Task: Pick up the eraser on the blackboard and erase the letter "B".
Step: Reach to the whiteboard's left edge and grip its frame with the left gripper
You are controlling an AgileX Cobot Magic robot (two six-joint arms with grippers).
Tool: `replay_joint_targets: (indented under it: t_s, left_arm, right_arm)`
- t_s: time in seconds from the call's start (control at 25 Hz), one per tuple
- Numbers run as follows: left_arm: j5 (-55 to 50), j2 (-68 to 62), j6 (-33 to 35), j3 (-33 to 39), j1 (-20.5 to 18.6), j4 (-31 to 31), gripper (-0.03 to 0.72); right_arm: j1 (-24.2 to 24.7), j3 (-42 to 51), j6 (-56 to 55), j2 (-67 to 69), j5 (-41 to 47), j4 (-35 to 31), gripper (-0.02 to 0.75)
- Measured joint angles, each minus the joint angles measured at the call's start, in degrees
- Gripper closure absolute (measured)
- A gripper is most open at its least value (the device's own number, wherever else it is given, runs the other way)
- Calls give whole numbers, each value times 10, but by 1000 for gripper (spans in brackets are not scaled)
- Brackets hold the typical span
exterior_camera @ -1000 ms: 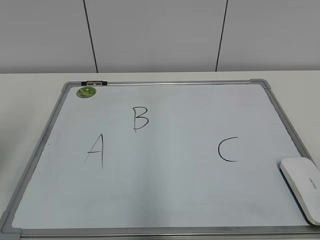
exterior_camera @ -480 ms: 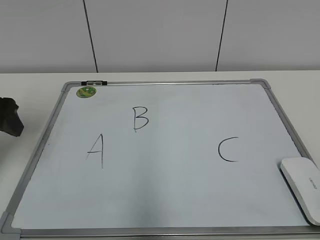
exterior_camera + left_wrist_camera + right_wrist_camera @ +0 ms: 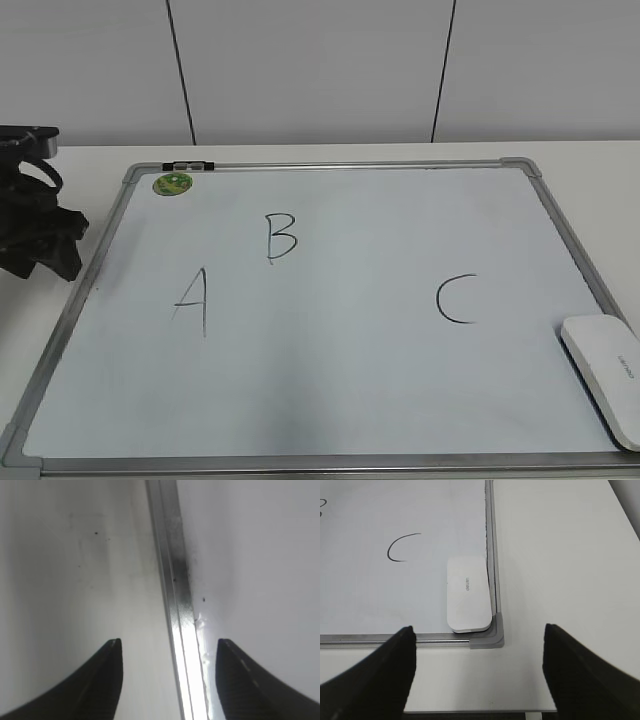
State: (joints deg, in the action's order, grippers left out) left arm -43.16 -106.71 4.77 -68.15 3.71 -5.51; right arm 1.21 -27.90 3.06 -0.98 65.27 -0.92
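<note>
White plastic, the eraser (image 3: 605, 374) lies untouched in the whiteboard's (image 3: 330, 462) near right corner; our right gripper (image 3: 479, 675) hangs wide open just short of that corner. Farther up the board, the letter "B" (image 3: 280, 238) is intact. Our left gripper (image 3: 45, 245), jaws wide, has just arrived beside the board's left frame, so no grasp has begun.

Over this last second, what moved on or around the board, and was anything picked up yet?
Only the left arm moved: absent a second ago, it has come into the exterior view from the left, toward the board's left frame. Its gripper is open over that frame, holding nothing. The eraser stays untouched in the near right corner; the B, A, C and magnet are unchanged.
</note>
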Motion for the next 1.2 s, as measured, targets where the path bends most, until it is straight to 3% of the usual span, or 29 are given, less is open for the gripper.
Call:
replay_joint_targets:
  t_s: [0.44,0.68,1.2]
  left_arm:
    - [-11,-78,0,-65,0,-9,325]
    - [-33,-112,0,-99,0,-12,411]
    - [-44,-123,1,-107,-8,-14,441]
  right_arm:
    - [0,0,0,0,0,0,151]
    - [0,0,0,0,0,0,151]
    - [0,0,0,0,0,0,151]
